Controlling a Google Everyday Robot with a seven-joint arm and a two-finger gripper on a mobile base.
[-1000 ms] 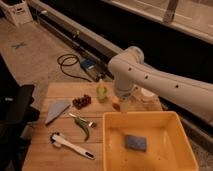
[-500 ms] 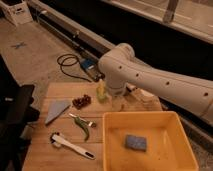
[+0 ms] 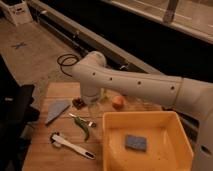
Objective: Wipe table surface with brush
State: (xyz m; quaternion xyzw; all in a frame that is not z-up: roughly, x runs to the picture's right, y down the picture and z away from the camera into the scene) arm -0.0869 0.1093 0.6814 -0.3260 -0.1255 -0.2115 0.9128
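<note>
Gripper is seen over the table surface, just left of the yellow tray, fingers spread apart, nothing held. Green chili is noted just beneath. Brush is laid well apart, toward the front-left edge, untouched. Bare board is seen around it.
</note>
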